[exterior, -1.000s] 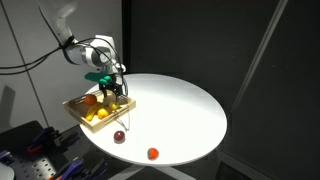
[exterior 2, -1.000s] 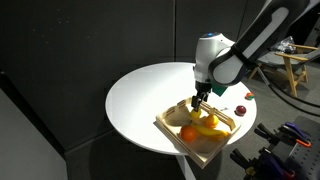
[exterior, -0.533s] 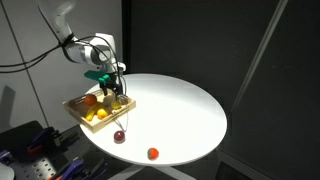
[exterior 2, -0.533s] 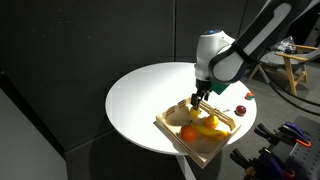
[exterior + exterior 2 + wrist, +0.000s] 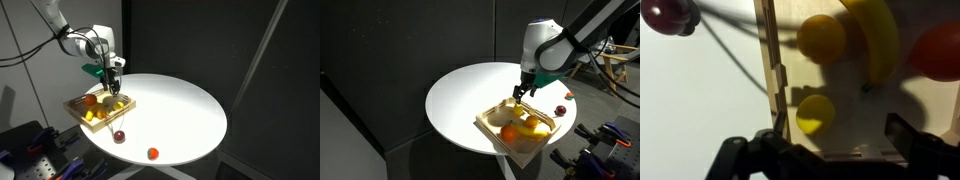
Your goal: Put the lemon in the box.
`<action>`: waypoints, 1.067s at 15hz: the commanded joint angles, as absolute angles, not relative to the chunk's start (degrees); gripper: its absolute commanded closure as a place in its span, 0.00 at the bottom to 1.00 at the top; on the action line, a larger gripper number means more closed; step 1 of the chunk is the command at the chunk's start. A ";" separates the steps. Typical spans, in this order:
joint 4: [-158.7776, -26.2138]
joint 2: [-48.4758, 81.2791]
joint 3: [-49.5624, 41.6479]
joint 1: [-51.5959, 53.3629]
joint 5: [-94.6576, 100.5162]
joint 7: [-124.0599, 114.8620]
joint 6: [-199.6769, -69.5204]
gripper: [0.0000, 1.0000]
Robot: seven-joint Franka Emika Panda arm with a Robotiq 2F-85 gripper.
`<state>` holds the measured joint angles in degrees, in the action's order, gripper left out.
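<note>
Risen, end effector [image 5: 825, 152] hangs spread, empty, above round lemon [image 5: 816, 113] in wooden box [image 5: 768, 50].

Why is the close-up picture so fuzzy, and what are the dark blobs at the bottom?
In the wrist view the dark blobs are the fingers, too close to look sharp; the lemon in the box is soft too. In both exterior views the white table glows against a black background.
</note>
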<state>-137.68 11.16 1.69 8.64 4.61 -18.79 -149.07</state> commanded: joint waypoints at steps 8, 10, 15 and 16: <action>-142.92 -1.94 2.35 6.14 0.89 -17.56 -135.92 0.00; -143.44 -4.09 2.46 5.87 0.88 -17.12 -133.47 0.00; -144.36 -9.09 2.52 5.50 0.69 -13.37 -126.25 0.00; -144.59 -10.11 2.48 5.46 0.53 -12.56 -125.41 0.00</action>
<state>-142.79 -5.57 1.79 6.65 2.11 -16.28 -128.48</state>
